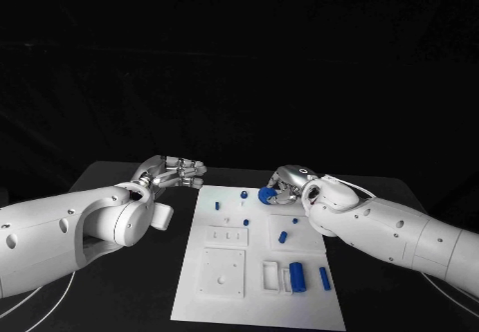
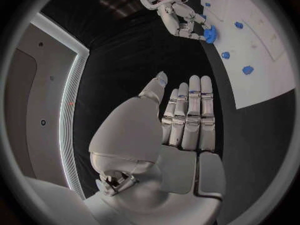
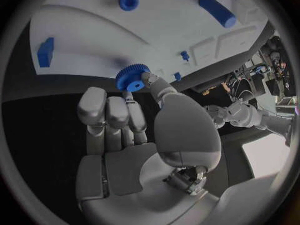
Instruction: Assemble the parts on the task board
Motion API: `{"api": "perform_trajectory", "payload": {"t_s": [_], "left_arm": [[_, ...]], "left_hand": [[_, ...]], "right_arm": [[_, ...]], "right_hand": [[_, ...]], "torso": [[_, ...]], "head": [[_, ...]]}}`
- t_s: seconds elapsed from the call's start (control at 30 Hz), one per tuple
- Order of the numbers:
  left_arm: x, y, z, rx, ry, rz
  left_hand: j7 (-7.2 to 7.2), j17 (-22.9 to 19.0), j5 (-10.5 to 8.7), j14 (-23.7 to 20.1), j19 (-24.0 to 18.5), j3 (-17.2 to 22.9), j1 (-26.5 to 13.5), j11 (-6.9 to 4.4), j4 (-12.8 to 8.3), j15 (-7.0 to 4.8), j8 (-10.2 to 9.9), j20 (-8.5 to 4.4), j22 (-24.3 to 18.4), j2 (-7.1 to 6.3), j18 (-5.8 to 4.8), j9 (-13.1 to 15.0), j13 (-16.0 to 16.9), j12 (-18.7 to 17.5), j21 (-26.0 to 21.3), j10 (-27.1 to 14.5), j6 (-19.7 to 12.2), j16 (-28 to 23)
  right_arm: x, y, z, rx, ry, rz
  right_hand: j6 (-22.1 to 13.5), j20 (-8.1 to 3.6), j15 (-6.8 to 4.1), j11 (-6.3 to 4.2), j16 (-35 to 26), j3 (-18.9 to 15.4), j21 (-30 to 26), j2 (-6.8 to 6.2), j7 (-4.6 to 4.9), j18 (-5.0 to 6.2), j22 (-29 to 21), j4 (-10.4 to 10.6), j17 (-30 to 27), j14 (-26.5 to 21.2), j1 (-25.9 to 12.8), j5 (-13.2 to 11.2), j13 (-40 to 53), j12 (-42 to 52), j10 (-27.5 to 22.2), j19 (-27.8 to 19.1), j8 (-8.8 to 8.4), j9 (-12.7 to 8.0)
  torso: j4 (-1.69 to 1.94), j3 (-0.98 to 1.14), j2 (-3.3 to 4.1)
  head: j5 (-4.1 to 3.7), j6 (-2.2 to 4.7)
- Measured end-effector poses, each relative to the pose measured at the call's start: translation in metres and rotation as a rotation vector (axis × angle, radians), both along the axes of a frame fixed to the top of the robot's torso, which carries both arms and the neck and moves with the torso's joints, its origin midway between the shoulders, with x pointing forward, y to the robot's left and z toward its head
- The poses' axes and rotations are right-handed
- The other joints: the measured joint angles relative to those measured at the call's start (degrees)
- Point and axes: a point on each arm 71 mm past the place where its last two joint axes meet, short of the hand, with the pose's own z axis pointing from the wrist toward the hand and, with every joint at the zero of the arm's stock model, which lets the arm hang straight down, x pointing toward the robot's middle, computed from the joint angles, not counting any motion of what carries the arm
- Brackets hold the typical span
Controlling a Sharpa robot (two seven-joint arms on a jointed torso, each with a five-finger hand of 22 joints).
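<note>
In the head view my right hand (image 1: pixel 289 188) covers only the right edge of the small blue toothed gear (image 1: pixel 266 196) it pinches, so most of it stays visible. My right forearm hides the right edge of the flat white task board (image 1: pixel 225 290), whose lower edge shows just above the frame's bottom. The small blue pegs (image 1: pixel 246 223) at centre are tiny but clear to make out.

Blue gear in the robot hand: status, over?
Right robot hand pinches blue gear over task board. Left robot hand open, off board. Nothing in the way.
</note>
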Motion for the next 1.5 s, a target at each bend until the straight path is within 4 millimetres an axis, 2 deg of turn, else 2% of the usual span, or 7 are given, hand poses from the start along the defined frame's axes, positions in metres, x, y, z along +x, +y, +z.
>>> {"api": "perform_trajectory", "payload": {"t_s": [0.23, 0.4, 0.77, 1.3, 1.5], "left_arm": [[-0.001, 0.000, 0.000, -0.001, 0.000, -0.001], [-0.001, 0.000, 0.000, -0.001, 0.001, -0.002], [-0.002, -0.002, 0.000, -0.001, 0.001, -0.007], [-0.002, -0.004, 0.000, -0.002, 0.001, -0.010], [-0.002, -0.004, 0.000, -0.002, 0.001, -0.010]], "left_hand": [[0.00, 0.00, 0.00, 0.00, 0.00, 0.00, 0.00, 0.00, 0.00, 0.00, 0.00, 0.00, -0.08, 0.00, 0.00, 0.00, 0.00, 0.00, 0.00, 0.00, 0.00, 0.00], [0.00, 0.00, 0.00, 0.00, 0.00, 0.00, 0.00, 0.00, 0.00, 0.00, 0.00, 0.00, -0.10, 0.00, 0.00, 0.00, 0.00, 0.00, 0.00, 0.00, 0.00, 0.00], [0.00, 0.00, 0.00, 0.00, 0.00, 0.00, 0.00, 0.00, 0.00, 0.00, 0.00, 0.00, -0.10, 0.00, 0.00, 0.00, 0.00, 0.00, 0.00, 0.00, 0.00, 0.00], [0.00, 0.00, 0.00, 0.00, 0.00, 0.00, 0.00, 0.00, 0.00, 0.00, 0.00, 0.00, -0.09, 0.00, 0.00, 0.00, 0.00, 0.00, 0.00, 0.00, 0.00, 0.00], [0.00, 0.00, 0.00, 0.00, 0.00, 0.00, 0.00, 0.00, 0.00, 0.00, 0.00, 0.00, -0.09, 0.00, 0.00, 0.00, 0.00, 0.00, 0.00, 0.00, 0.00, 0.00]], "right_arm": [[-0.012, 0.023, 0.010, 0.001, -0.070, 0.049], [-0.017, 0.038, 0.012, -0.005, -0.102, 0.077], [-0.019, 0.063, -0.002, -0.043, -0.106, 0.112], [-0.013, 0.073, -0.015, -0.092, -0.099, 0.108], [-0.011, 0.074, -0.017, -0.103, -0.103, 0.100]], "right_hand": [[0.36, 0.00, 0.01, 0.10, 0.00, -0.80, 0.11, -1.06, -0.02, -0.01, 0.00, 2.72, -0.09, 0.00, 1.06, -1.02, -0.01, 0.00, 0.12, 0.00, 0.00, 0.03], [0.37, 0.00, 0.01, 0.11, 0.00, -0.60, 0.23, -1.06, -0.02, 0.00, 0.00, 2.91, -0.27, 0.01, 1.06, -1.56, -0.01, 0.00, 0.12, 0.00, 0.00, -0.03], [0.38, 0.01, 0.02, 0.20, -0.01, -0.73, 0.23, -1.26, -0.04, 0.00, 0.00, 3.09, -0.37, 0.01, 1.26, -1.90, -0.01, -0.01, 0.21, 0.00, -0.01, -0.09], [0.55, 0.01, 0.03, 0.30, -0.01, -0.58, 0.22, -1.26, -0.22, 0.01, 0.04, 3.24, -0.71, 0.01, 1.26, -3.33, -0.02, -0.27, 0.31, 0.00, 0.10, -0.17], [0.56, 0.01, 0.03, 0.31, -0.02, -0.58, 0.23, -1.49, -0.24, 0.01, 0.03, 3.24, -0.71, 0.01, 1.49, -4.67, -0.02, -0.27, 0.32, 0.00, 0.19, -0.12]], "torso": [[0.03, -0.03, 0.02], [0.10, -0.03, 0.06], [0.30, -0.06, 0.13], [0.32, -0.07, 0.13], [0.29, -0.07, 0.12]], "head": [[0.18, 0.26], [0.43, 0.32], [0.76, 0.37], [1.21, 0.16], [1.26, 0.24]]}}
